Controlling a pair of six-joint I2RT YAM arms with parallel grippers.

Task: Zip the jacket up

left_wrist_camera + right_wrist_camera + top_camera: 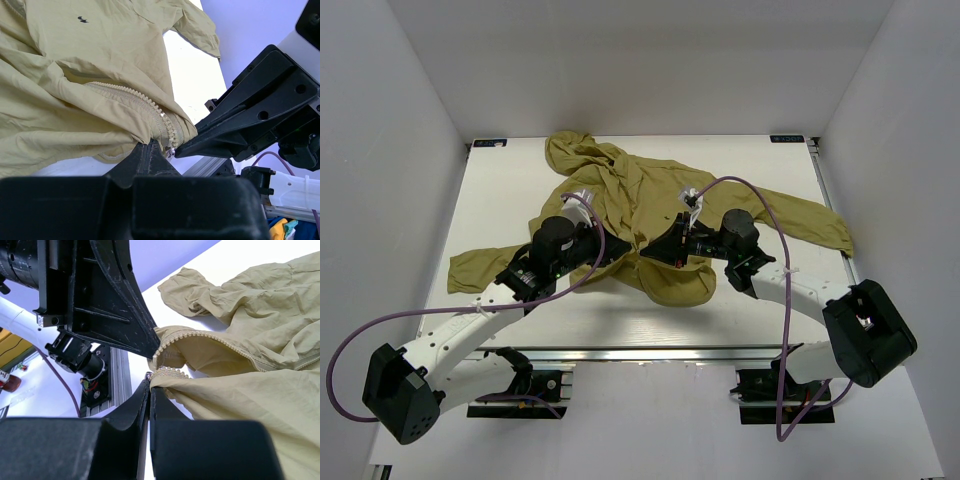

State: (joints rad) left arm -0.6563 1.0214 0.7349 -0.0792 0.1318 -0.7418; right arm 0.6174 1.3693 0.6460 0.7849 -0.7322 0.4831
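Jacket (pixel 650 205), olive-yellow and wrinkled, lay spread on the white counter (pixel 500 180). Its hood (pixel 580 150) pointed toward the far edge, and its sleeves (pixel 810 220) reached out to either side. The front stood unzipped at the lower hem, where the two rows of zipper teeth (pixel 142 100) parted. The left pincer (pixel 152 146) was closed, its tips pinching the bottom corner of one front panel just beside the teeth. The right pincer (pixel 149 382) was likewise closed, its tips nipping the end of the other panel's zipper edge. The two pincers met almost tip to tip at the jacket's hem, over the near-middle of the counter. A small dark mark (pixel 82 19) showed on the chest fabric, well apart from both grips.
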